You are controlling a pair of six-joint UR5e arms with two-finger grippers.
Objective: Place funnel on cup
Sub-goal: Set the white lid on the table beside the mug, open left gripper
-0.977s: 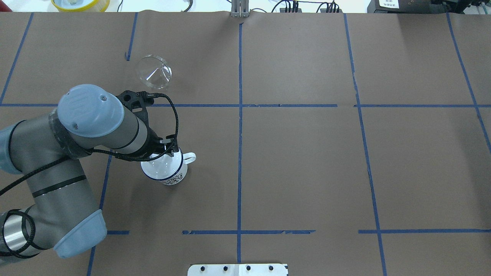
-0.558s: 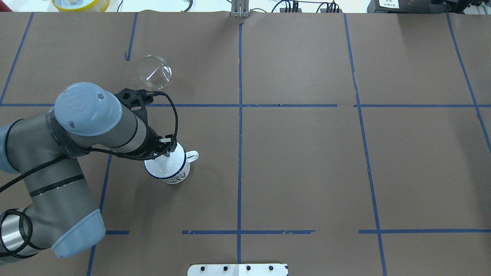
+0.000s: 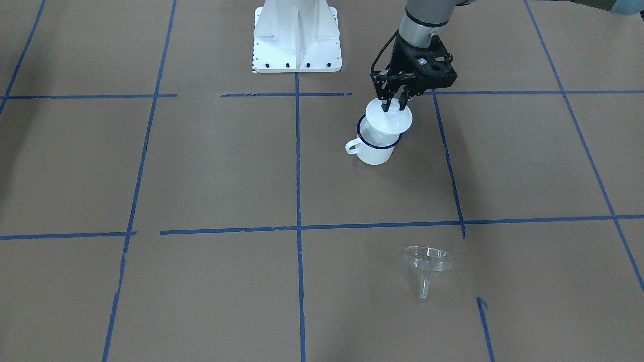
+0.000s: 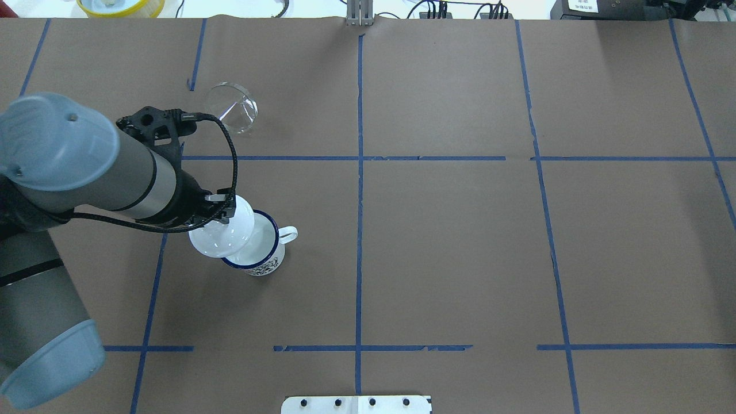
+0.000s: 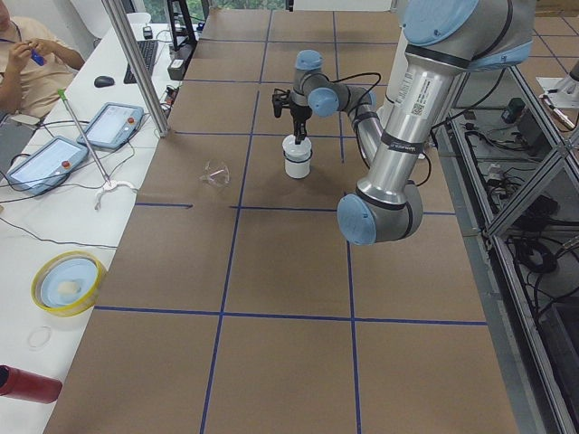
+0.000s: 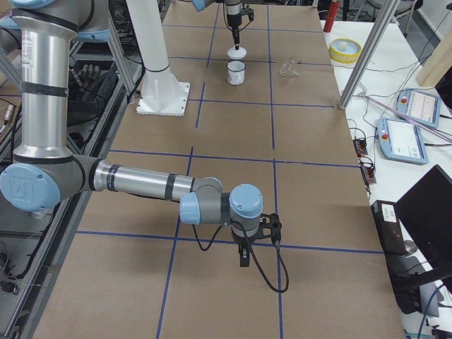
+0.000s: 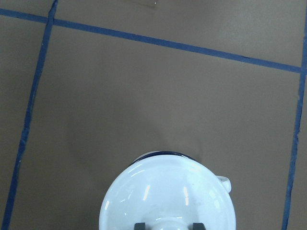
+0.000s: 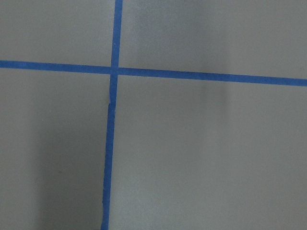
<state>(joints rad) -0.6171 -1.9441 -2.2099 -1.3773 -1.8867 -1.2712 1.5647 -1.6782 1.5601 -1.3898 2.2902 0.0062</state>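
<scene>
Risks first.
- The lid [image 4: 221, 234] hangs over the left part of the cup [image 4: 261, 253]'s mouth in the overhead view. The far side view shows a gap between the two, but it looks small. A sideways carry at this height could catch the blue rim and tip or drag the cup.
- The hold is on the lid's small knob only. The knob is smooth enamel, so a quick swing may let the lid twist or drop, and a drop onto the cup would knock it off its spot.
- The funnel [image 4: 233, 107] is clear plastic, lying tilted on the tabletop [image 4: 460, 230], far of the cup, beyond a tape line and well apart from it. It is light, and it may skid or roll away when pinched. Its thin spout must go down inside the cup, and an off-centre set-down would leave it leaning on the rim.
- The cup's mouth must be bare before the funnel can go on, so the lid needs a resting place away from both.

Pincers.
- Left pincer [image 3: 393, 104]: narrow, fingers clamped on the lid's knob from above. The wrist view shows both fingertips flanking the knob. It touches nothing else.
- Right pincer [image 6: 244, 260]: parked low over bare tabletop, well to the right of the work. It shows only in a side view, so I cannot tell its gap.
</scene>
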